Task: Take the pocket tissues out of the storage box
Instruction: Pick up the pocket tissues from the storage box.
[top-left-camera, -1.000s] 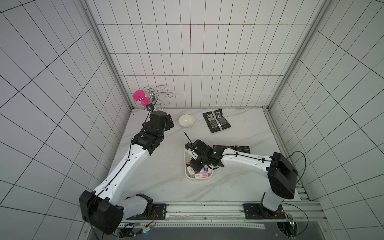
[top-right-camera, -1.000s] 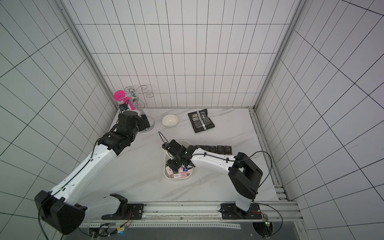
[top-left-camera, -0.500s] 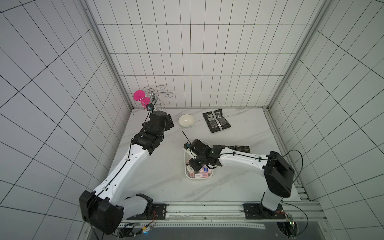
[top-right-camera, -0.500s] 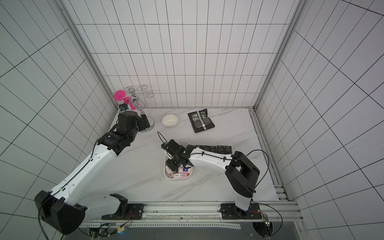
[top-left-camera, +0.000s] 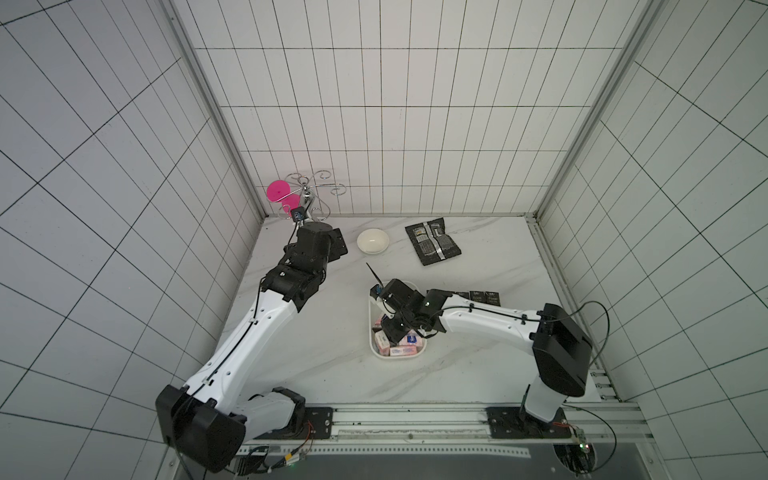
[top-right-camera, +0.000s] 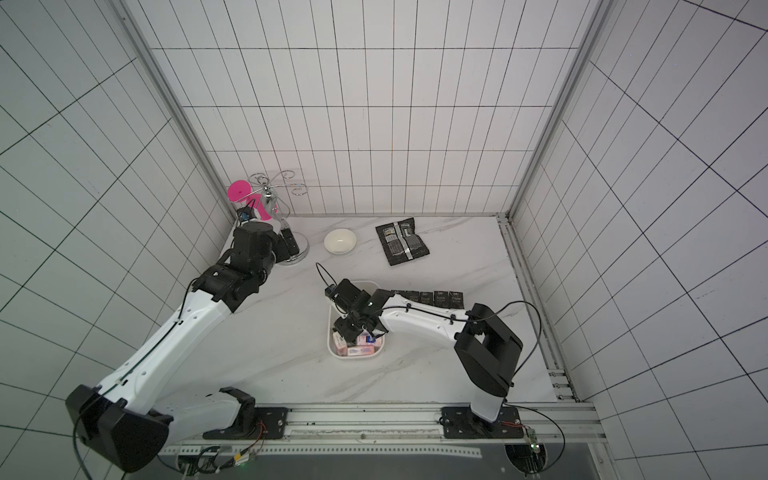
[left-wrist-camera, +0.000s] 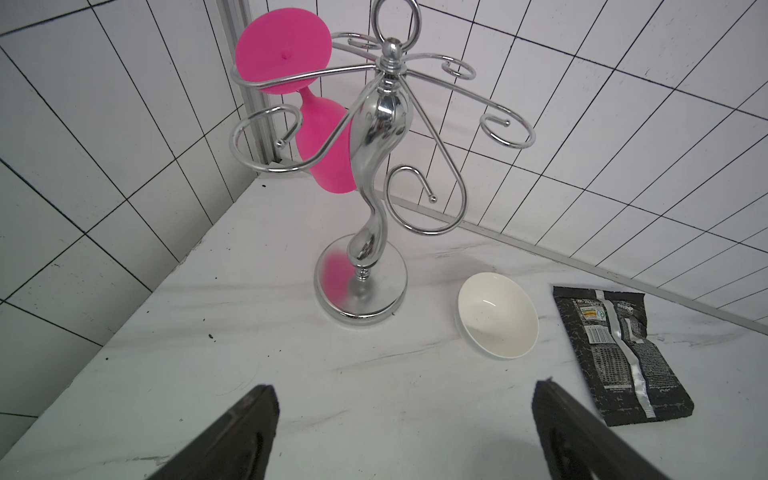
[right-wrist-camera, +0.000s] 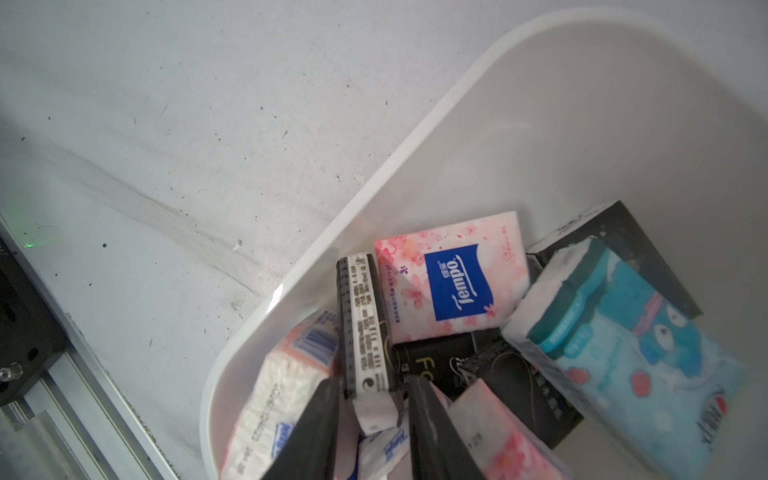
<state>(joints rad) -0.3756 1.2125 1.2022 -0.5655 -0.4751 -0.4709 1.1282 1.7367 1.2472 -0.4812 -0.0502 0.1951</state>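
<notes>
packet, black, pinched in right gripper, wrist view only; left gripper wide.

right gripper narrowed, seemingly pinching an upright black-edged packet

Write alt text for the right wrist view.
The right fingers pinch a black tissue packet standing on edge inside the white storage box, among pink Tempo packets, a teal packet and other black ones.

White tiled walls with dark grout enclosed my workspace on three sides. The table was white marble-patterned, evenly lit, with a metal rail along its front.
</notes>
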